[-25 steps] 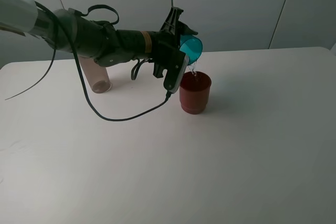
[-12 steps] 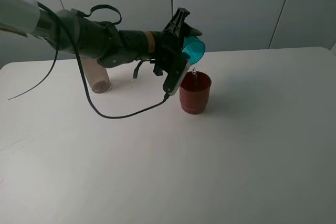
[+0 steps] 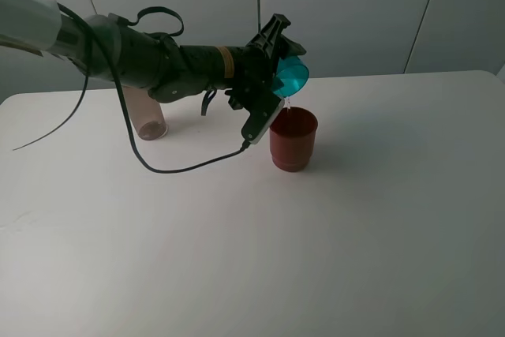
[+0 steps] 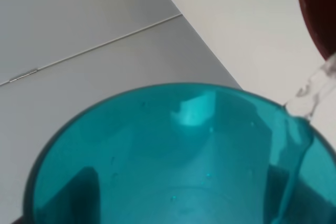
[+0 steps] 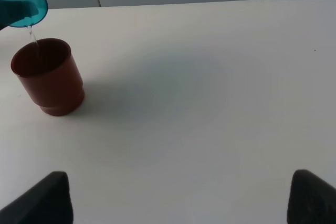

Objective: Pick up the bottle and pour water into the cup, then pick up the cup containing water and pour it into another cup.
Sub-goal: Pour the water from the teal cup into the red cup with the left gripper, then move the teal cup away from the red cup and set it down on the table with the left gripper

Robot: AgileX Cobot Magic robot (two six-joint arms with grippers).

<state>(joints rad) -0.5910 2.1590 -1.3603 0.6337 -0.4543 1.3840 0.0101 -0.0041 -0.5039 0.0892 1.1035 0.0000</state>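
The teal cup [image 3: 293, 75] is held tipped on its side above the table [image 3: 379, 219] by the left gripper [image 3: 278, 57], whose jaws are pinched on the cup's body. The cup's mouth is turned toward the right side of the exterior high view and slightly downward. A thin stream of water [image 3: 288, 105] is seen falling from the cup's lower rim into the dark red cup [image 3: 293, 139], which stands upright on the table directly below and is not touched by the teal cup. In the left wrist view the teal cup's open mouth [image 4: 173, 156] fills most of the frame, water [image 4: 315, 87] is seen leaving its lip, and an edge of the dark red cup [image 4: 317, 19] is visible in the corner.

The bottle [image 3: 146, 116] is standing upright on the table, well apart from both cups, on the far left side and partly hidden behind the left arm [image 3: 150, 61]. A black cable [image 3: 181, 170] is hung from the arm and sags in a loop above the table surface.

In the right wrist view the right gripper's two dark fingertips [image 5: 37, 198] are seen spread wide with nothing between them, well apart from the dark red cup [image 5: 48, 76] and the teal cup [image 5: 22, 4]. The right gripper is not visible in the exterior high view.
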